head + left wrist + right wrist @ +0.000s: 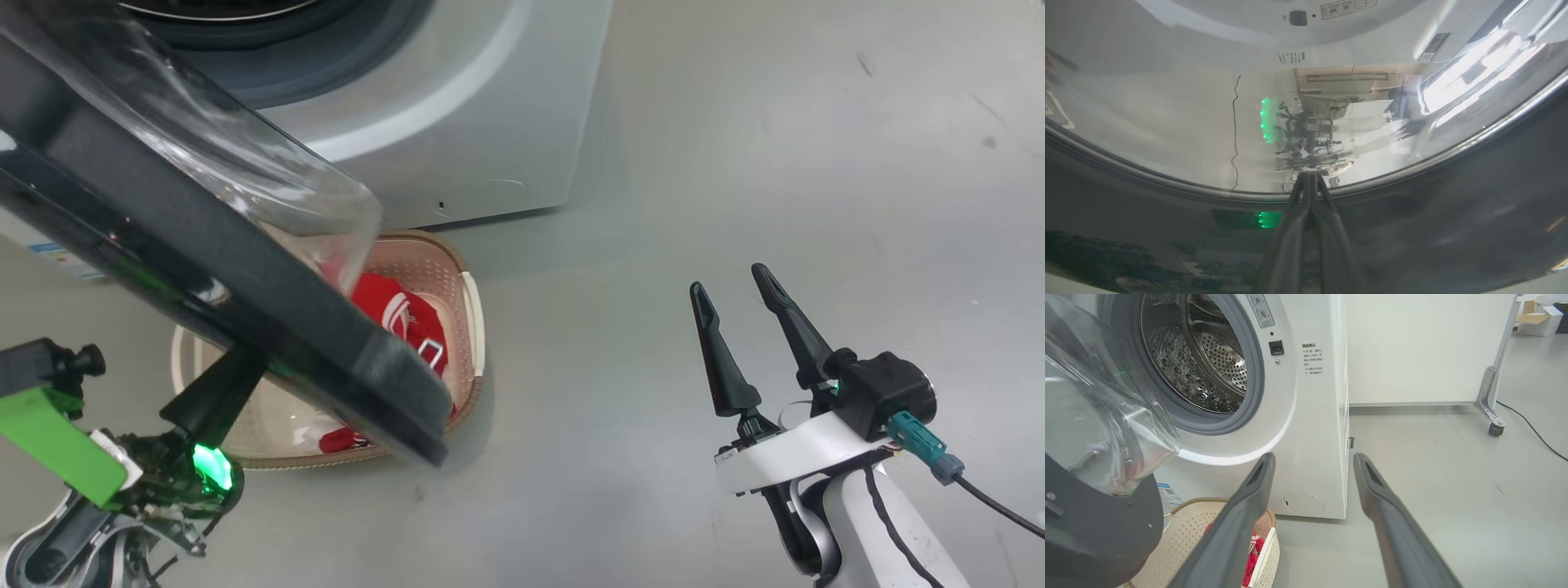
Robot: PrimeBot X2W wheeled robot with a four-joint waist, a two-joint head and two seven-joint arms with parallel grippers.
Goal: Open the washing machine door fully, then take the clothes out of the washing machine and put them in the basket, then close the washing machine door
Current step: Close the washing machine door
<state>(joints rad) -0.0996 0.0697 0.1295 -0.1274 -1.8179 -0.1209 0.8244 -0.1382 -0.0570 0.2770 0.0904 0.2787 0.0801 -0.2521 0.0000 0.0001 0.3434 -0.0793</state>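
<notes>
The washing machine point(457, 106) stands at the top with its steel drum point(1208, 363) showing nothing inside. Its black-rimmed door point(245, 269) hangs swung out over the basket point(473, 318), glass bowl facing the machine. Red clothes point(400, 314) lie in the basket, partly hidden by the door. My left gripper point(241, 363) is shut, its joined tips point(1309, 175) resting against the door's glossy outer face near the edge of the glass. My right gripper point(728, 279) stands open above bare floor to the right, holding nothing; in its own view point(1314, 456) it points at the machine's lower front.
Grey floor point(775, 163) stretches to the right of the machine. A white panel on a castor foot point(1492, 416) stands behind, with a black cable on the floor beside it. A blue label sticker point(1167, 494) sits low on the machine.
</notes>
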